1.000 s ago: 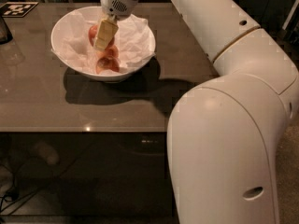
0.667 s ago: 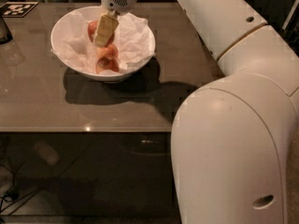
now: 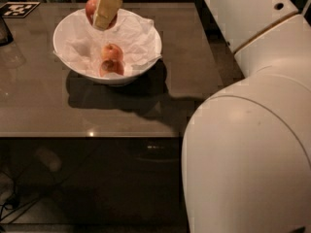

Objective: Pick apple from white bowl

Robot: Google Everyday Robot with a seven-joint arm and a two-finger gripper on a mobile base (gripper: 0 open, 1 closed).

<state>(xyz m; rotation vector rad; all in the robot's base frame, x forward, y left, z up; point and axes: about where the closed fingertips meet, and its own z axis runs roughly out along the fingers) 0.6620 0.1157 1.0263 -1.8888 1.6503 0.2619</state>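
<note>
The white bowl (image 3: 141, 57) stands on the brown table, lined with crumpled white paper. My gripper (image 3: 103, 12) is at the top of the view above the bowl's far rim, shut on the red apple (image 3: 90, 8), which is lifted clear of the paper. A tan finger pad (image 3: 107, 8) covers most of the apple; no sticker shows. Two smaller orange-red apples (image 3: 112, 52) (image 3: 111, 68) lie in the bowl below it.
The brown table (image 3: 48, 106) runs to a front edge low in the view. A marker tag (image 3: 19, 8) lies at the far left corner, next to a dark object (image 3: 4, 30) at the left edge. My white arm and base (image 3: 252, 130) fill the right.
The gripper has risen out of the bowl with the red apple in it. The two small apples stayed in the bowl. The view has not shifted.
</note>
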